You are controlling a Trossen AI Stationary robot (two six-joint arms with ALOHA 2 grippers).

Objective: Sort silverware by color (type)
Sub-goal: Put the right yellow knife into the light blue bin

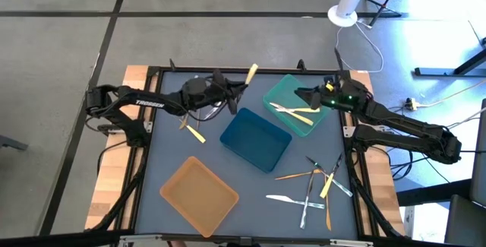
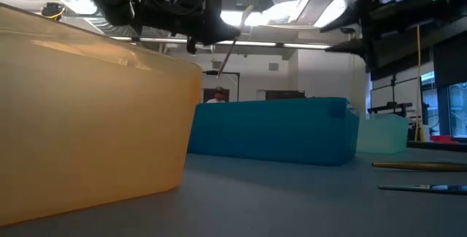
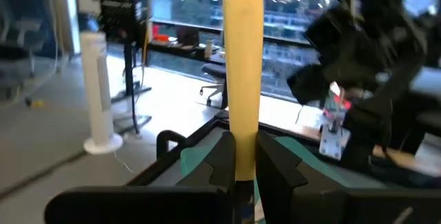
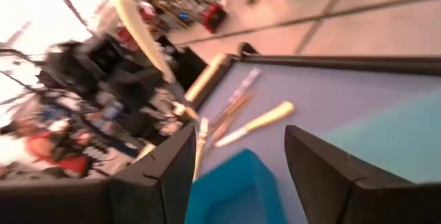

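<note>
Silverware: yellow utensil (image 3: 241,72) gripped upright in raised left gripper (image 3: 242,163); right gripper (image 4: 238,158) jaws open above teal tray (image 1: 282,95).

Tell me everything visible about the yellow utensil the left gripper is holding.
The yellow utensil is a thin, pale yellow plastic piece with a smooth, flat handle. The left gripper is shut on its middle, the dark fingers pressing on both sides. It is lifted off the table, projecting forward past the gripper near the table's far edge, beside the teal tray. Its working end shows below the fingers, but its type is unclear.
</note>
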